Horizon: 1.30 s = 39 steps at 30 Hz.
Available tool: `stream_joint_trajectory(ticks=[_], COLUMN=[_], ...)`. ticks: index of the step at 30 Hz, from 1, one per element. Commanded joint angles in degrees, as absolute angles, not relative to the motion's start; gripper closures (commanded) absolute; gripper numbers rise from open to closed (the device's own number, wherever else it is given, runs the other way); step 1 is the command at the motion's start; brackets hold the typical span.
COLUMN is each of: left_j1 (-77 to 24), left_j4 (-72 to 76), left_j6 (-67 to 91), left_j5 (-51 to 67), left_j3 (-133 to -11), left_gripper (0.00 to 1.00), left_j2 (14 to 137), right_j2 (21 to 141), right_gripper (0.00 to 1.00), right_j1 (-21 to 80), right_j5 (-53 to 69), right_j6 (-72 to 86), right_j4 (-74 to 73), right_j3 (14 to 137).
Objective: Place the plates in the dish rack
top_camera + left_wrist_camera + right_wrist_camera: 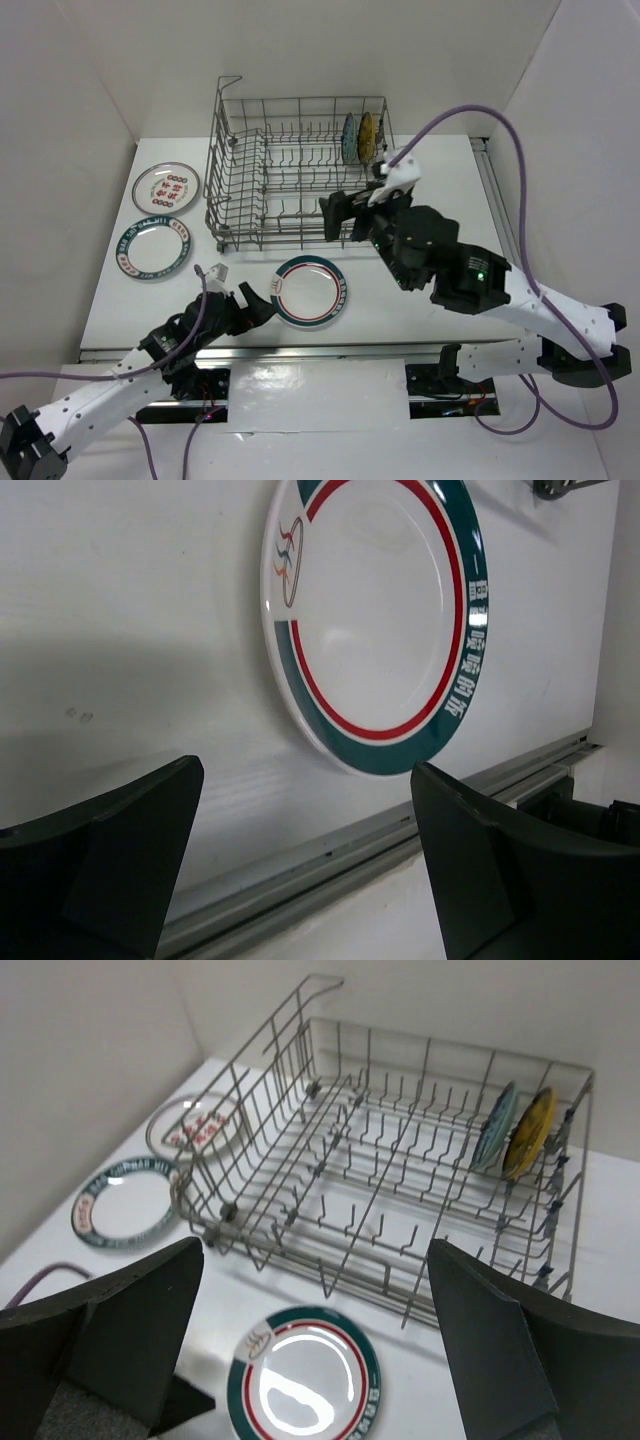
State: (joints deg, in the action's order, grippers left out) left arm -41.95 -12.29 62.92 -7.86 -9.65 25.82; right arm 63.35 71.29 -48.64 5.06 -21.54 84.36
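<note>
Reaching low from the near edge, holding left gripper [245, 300] wide, empty, just beside the flat green-rimmed plate [311, 291]. Beyond, poising right gripper [335, 215] spread, empty, over the dish rack [300, 99]'s near side, small plates [366, 136] standing upright inside, far right.

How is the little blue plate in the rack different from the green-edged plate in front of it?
The teal plate stands on edge in the dish rack; the green-rimmed plate lies flat on the table. The teal plate looks smaller than the green-rimmed plate. The teal plate looks teal all over; the green-rimmed plate is white with a red ring. Both are round.
</note>
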Motion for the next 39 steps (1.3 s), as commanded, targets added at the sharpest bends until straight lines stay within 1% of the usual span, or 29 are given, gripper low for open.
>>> stream_joint_trajectory(ticks=[1,2,3,5,10,11,12,14,15,16,20,25,28,30,33,34,35,36,37,39], left_j1=[-42.19,-42.19,-42.19,-42.19,-42.19,-42.19,-42.19,-42.19,-42.19,-42.19,-42.19,-42.19,-42.19,-42.19,-42.19,-42.19,-42.19,-42.19,-42.19,-42.19], left_j4=[4.60,7.44,9.99,17.18,24.16,25.56,27.84,28.73,28.74,29.44,29.44,34.27,34.80,35.33,35.24,34.72,33.67,32.88,31.57,29.11], left_j6=[63.73,63.72,63.72,64.25,66.18,66.18,66.18,66.18,66.79,66.80,67.93,68.47,68.99,68.99,70.04,70.05,70.05,70.05,70.05,69.35], left_j5=[-8.96,-8.96,-8.96,-9.57,-11.86,-11.87,-12.39,-13.09,-13.62,-13.62,-14.67,-14.68,-14.68,-14.68,-14.68,-14.68,-14.68,-15.29,-15.29,-15.91], left_j3=[-6.08,-5.11,-4.40,-3.16,-2.37,-2.37,-2.37,-2.90,-3.68,-3.69,-4.39,-3.34,-3.34,-3.96,-4.56,-4.57,-4.57,-5.09,-6.05,-7.37], left_gripper=[0.02,0.04,0.04,0.04,0.06,0.08,0.14,0.19,0.30,0.34,0.34,0.34,0.46,0.51,0.70,0.82,0.89,0.93,1.00,1.00], left_j2=[30.48,32.41,36.35,40.15,51.30,52.72,54.04,56.50,58.60,59.41,62.40,66.43,68.55,69.70,71.01,71.02,71.02,71.02,71.02,71.02], right_j2=[62.84,62.84,62.84,62.32,61.09,60.56,60.56,59.42,59.41,58.89,58.27,57.74,57.74,57.22,56.69,56.08,56.07,56.07,56.07,56.07], right_gripper=[0.00,0.00,0.00,0.00,0.00,0.00,0.00,0.00,0.00,0.00,0.00,0.00,0.00,0.00,0.00,0.00,0.00,0.00,0.00,0.00], right_j1=[72.07,72.07,72.07,72.07,72.60,72.60,72.60,72.60,72.60,72.60,72.60,72.60,72.60,72.60,72.60,72.60,72.60,72.60,72.60,72.60], right_j5=[-44.57,-44.04,-43.42,-43.42,-42.63,-42.63,-42.63,-42.63,-42.63,-42.63,-42.63,-42.10,-42.10,-42.10,-42.10,-42.10,-42.10,-42.10,-42.10,-43.59], right_j6=[6.94,6.94,6.94,6.94,8.08,8.09,8.09,8.61,9.14,9.14,9.14,9.14,9.14,9.14,9.14,9.14,9.14,9.14,9.14,9.14], right_j4=[-24.08,-24.08,-23.56,-22.85,-22.24,-22.24,-22.24,-22.24,-22.24,-21.63,-22.14,-22.15,-21.62,-21.62,-21.62,-21.62,-21.62,-21.62,-21.62,-22.23], right_j3=[83.33,82.71,82.71,82.00,80.78,80.77,80.25,79.54,78.84,78.32,78.31,77.61,77.00,76.99,76.99,76.99,76.99,76.99,76.47,75.94])
